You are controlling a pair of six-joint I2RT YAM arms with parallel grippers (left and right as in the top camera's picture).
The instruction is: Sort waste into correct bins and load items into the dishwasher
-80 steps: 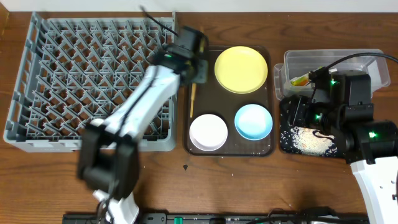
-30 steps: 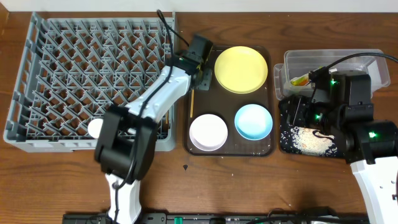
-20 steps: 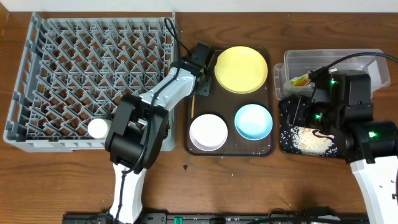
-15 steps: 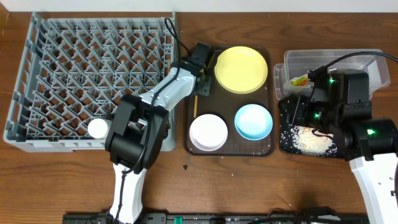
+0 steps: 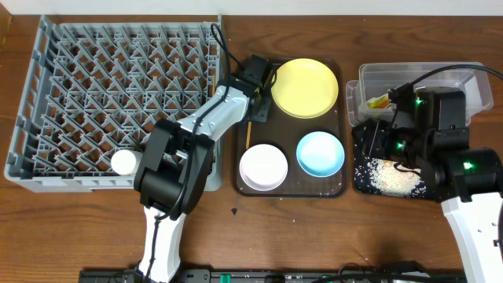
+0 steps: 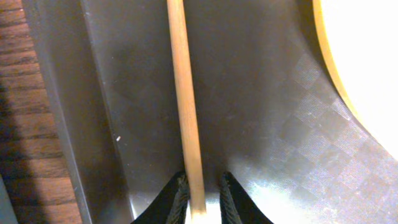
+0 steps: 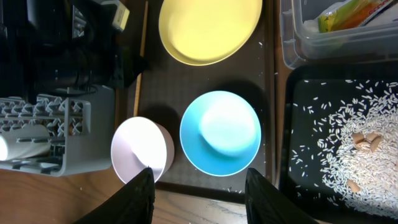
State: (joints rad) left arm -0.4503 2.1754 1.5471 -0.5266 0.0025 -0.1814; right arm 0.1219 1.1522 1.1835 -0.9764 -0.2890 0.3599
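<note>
A wooden chopstick (image 6: 183,93) lies along the left side of the brown tray (image 5: 287,130). My left gripper (image 6: 202,177) is down on the chopstick, and the fingers pinch it. From overhead the left gripper (image 5: 253,101) sits beside the yellow plate (image 5: 305,86), and the chopstick (image 5: 248,130) pokes out below it. The white bowl (image 5: 263,167) and the light-blue bowl (image 5: 320,153) stand on the tray's front half. My right gripper (image 7: 199,171) hangs open and empty by the black tray of rice.
The grey dish rack (image 5: 110,102) fills the left of the table, with a white round thing (image 5: 123,162) in its front row. At the right, the clear tub (image 5: 424,82) holds the yellow-green wrapper (image 5: 379,101). The black tray (image 5: 357,169) holds rice (image 7: 354,149).
My left gripper has settled onto the tray's left side and its fingers have closed in on the chopstick. The right arm has hardly moved.
</note>
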